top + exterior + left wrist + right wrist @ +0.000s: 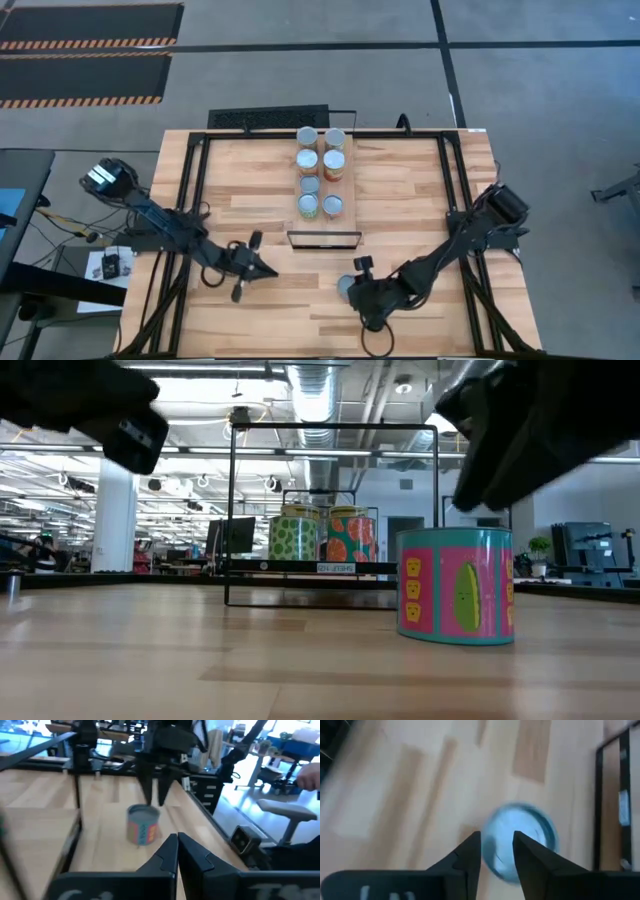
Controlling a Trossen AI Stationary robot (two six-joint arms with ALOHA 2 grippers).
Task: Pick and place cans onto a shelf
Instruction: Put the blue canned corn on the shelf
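One teal and pink can (345, 288) with a silvery top stands upright on the tabletop near the front; it also shows in the low view (455, 586) and the left wrist view (143, 824). My right gripper (497, 845) hovers just above its top (527, 837), pointing down, fingers a little apart, touching nothing. My left gripper (177, 847) is shut and empty, well above the table to the can's left (262, 268). Several cans (320, 170) stand upright in two rows on the pale plank shelf (250, 175), at its far middle.
A thin black upright frame (323, 238) stands between the lone can and the cans on the shelf; it also shows in the low view (232, 510). Black frame rails (196, 190) run along both sides. Bare wood lies at the front left.
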